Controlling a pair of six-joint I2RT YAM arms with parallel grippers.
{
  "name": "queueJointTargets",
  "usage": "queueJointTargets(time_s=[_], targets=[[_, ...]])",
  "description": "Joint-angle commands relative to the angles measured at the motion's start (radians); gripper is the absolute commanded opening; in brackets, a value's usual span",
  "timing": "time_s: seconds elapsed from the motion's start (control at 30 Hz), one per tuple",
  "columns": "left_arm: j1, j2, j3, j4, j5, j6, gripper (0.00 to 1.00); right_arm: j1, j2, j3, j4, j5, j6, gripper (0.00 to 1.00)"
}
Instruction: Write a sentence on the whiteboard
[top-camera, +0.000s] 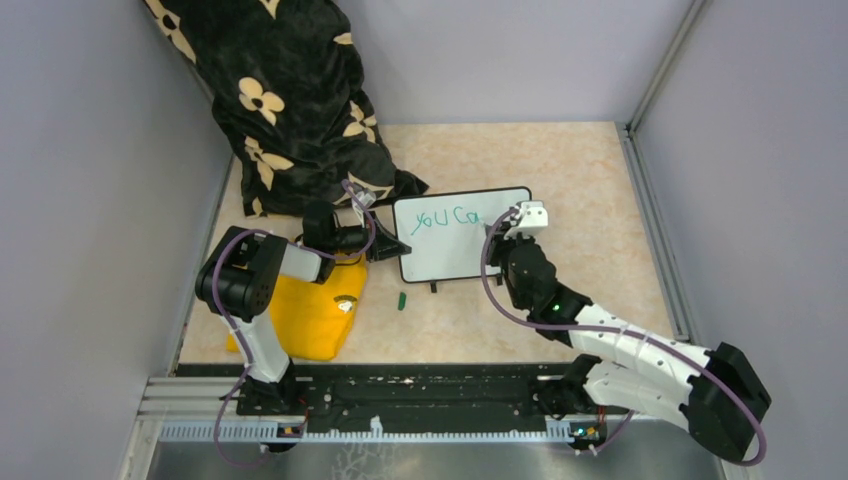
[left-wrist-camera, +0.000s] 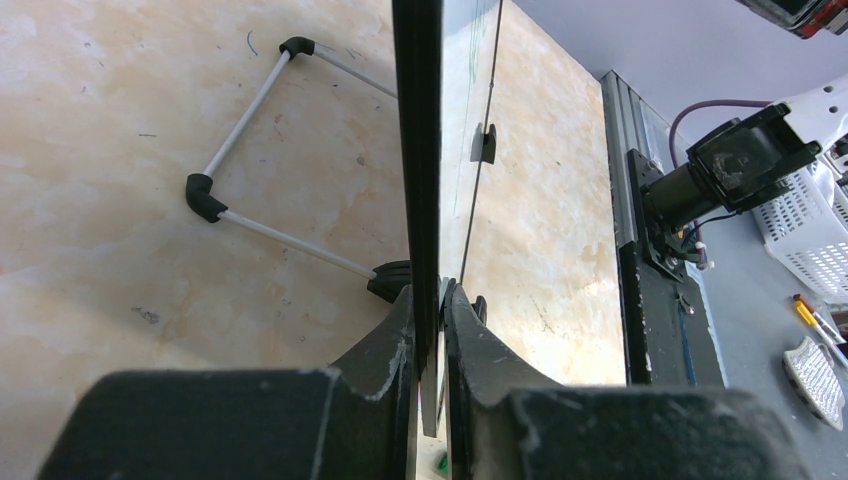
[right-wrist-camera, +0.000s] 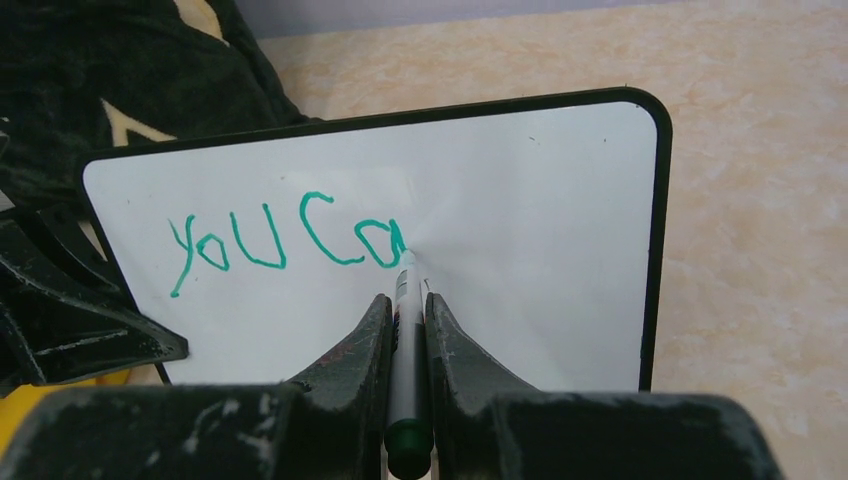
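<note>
The whiteboard (top-camera: 450, 255) stands upright near the table's middle, white with a thin black frame. My left gripper (top-camera: 388, 247) is shut on its left edge; in the left wrist view the frame (left-wrist-camera: 418, 150) runs edge-on between my fingers (left-wrist-camera: 395, 340). Green writing (right-wrist-camera: 290, 240) on the board reads "you Ca". My right gripper (right-wrist-camera: 405, 300) is shut on a green marker (right-wrist-camera: 405, 350), and the marker's tip touches the board at the end of the last letter. From above, the right gripper (top-camera: 497, 232) sits at the board's right half.
A black cloth with cream flowers (top-camera: 290, 100) is heaped behind the board at the left. A yellow pad (top-camera: 310, 310) lies under my left arm. A small green cap (top-camera: 401, 300) lies on the table before the board. The board's tube stand (left-wrist-camera: 245, 130) rests behind it.
</note>
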Motion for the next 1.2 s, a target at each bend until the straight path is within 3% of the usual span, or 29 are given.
queueJointTargets(time_s=[0.0,0.7,1.17], targets=[[-0.01,0.013,0.007,-0.056,-0.05,0.067,0.0,-0.009,-0.054,0.019,0.024,0.011,-0.006,0.0],[-0.01,0.014,0.006,-0.055,-0.049,0.067,0.0,-0.024,-0.007,0.044,0.123,0.017,-0.049,0.0],[-0.01,0.014,0.006,-0.054,-0.049,0.067,0.0,-0.032,0.006,0.026,0.086,0.015,-0.02,0.0]])
